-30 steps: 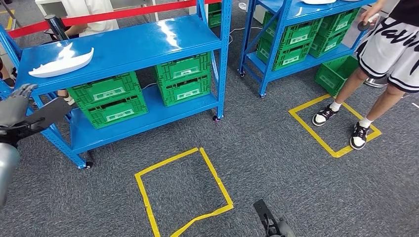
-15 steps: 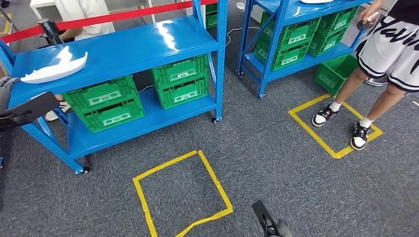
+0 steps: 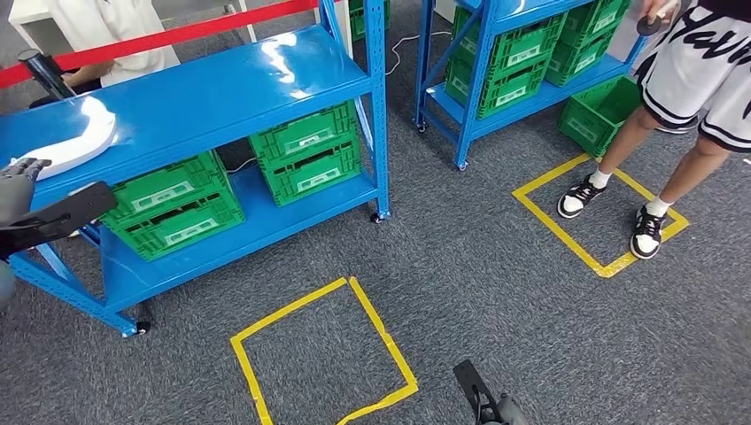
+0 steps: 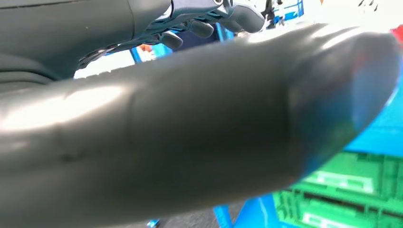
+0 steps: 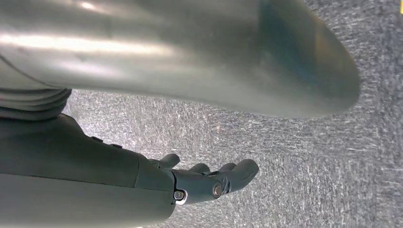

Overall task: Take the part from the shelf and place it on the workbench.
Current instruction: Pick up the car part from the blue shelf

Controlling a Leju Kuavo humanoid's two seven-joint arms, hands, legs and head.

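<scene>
Left hand point(image 3: 19, 188) is raised at the left edge of the head view, beside the near blue shelf point(image 3: 221, 88). Its fingers point(image 3: 27, 166) are spread and released, grasping nothing. They stand close to the white part point(image 3: 75, 142), but contact cannot be confirmed. In the left wrist view the fingers point(image 4: 199, 27) also appear apart, with blue framing and a green crate behind them.

Right hand point(image 5: 209, 180) hangs low over the grey carpet point(image 3: 496, 292). Its fingers point(image 5: 240, 171) are loosely extended, slightly curved and empty. In the head view a dark part of this arm shows at the bottom edge.

The white part lies flat on the top level of the near blue shelf, at its left end, close to the front edge. A glare patch covers part of it.

Green crates point(image 3: 239, 177) sit on the lower level of this shelf, in two stacks side by side. A red bar point(image 3: 159, 40) runs behind the shelf, with a person in white seated beyond it.

A second blue shelf point(image 3: 522, 53) stands to the right, well apart, also loaded with green crates. One further green crate point(image 3: 602, 115) sits on the carpet next to it.

Two yellow tape squares mark the carpet. The near square point(image 3: 319, 354) lies in front of the first shelf. A person point(image 3: 700, 71) in patterned shorts stands in the far square point(image 3: 593, 212), both shoes inside or on the tape.
</scene>
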